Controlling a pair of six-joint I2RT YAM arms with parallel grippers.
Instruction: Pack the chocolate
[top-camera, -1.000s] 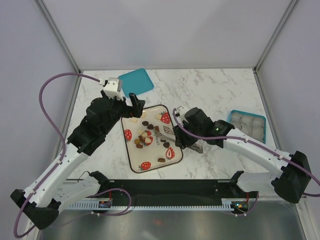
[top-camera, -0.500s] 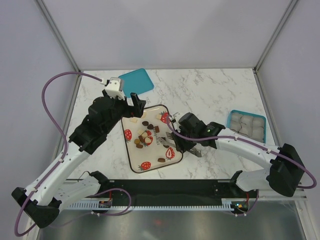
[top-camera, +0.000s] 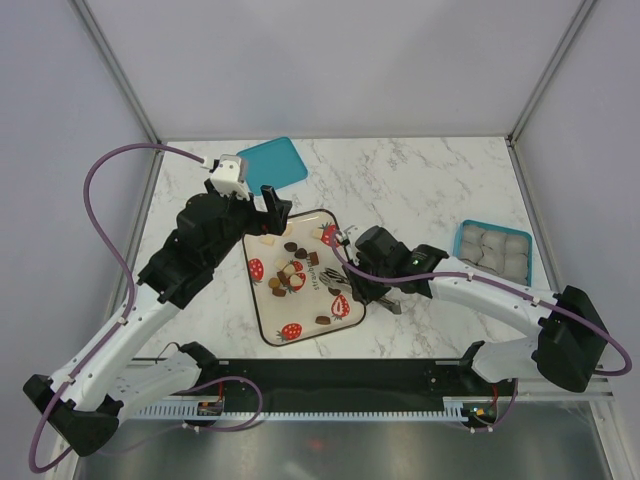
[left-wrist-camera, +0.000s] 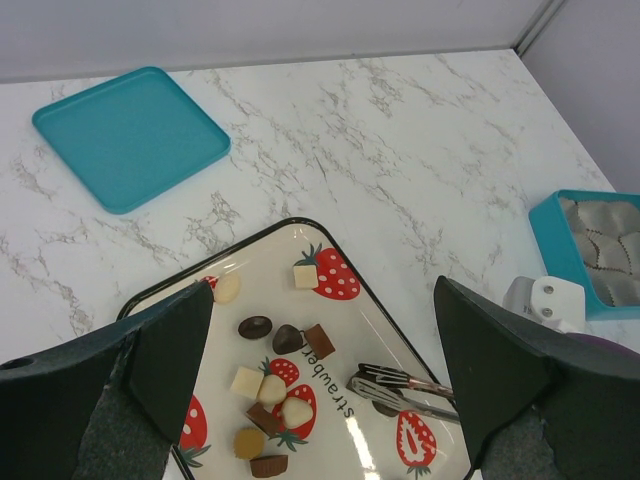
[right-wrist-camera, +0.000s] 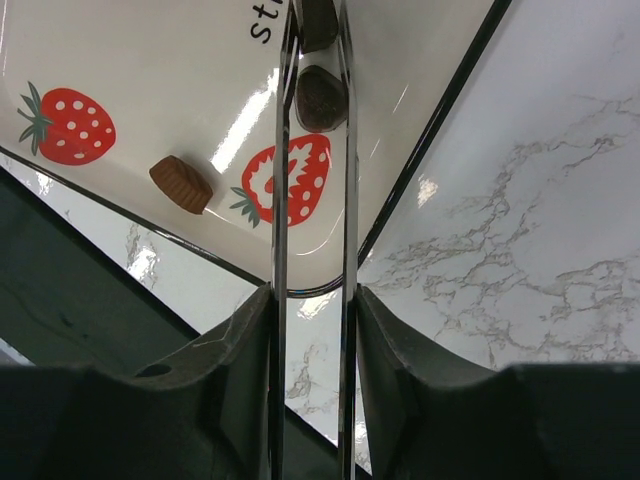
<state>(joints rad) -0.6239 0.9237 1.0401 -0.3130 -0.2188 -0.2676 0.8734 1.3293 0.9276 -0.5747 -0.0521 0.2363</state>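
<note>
**Top view.** The small, bite-sized chocolate pieces (top-camera: 290, 275), dark brown, tan and cream, lie scattered on a cream square plate with a black rim and red strawberry prints (top-camera: 256, 292) at the table's middle. The right gripper (top-camera: 352, 283) reaches in from the right. It is partly closed on a pair of thin metal tongs (top-camera: 335, 287) whose tips lie over the plate's right side. The left gripper (top-camera: 262, 212) hangs over the plate's far left corner, spread fully and holding nothing. A teal compartmented plastic box (top-camera: 462, 240) sits at the right edge, and a flat teal plastic lid (top-camera: 272, 165) lies far left.

**Left wrist view.** The tongs' arms lie low over a dark piece near the plate's right rim. Curved black print reads "strawber", with the rest hidden.

**Right wrist view.** The tong arms run nearly parallel with a dark round piece (right-wrist-camera: 320, 97) between them and a second brown one (right-wrist-camera: 318, 20) at the frame's top. Which one the tips pinch, I cannot tell. A tan cup-shaped piece (right-wrist-camera: 182, 183) lies to the left. Only "st" is readable here.

To do this step well, I would squeeze slowly and evenly, keep the tips down at the plate on either side of a single piece, and lift straight up. A round, glossy piece could squirt sideways.
</note>
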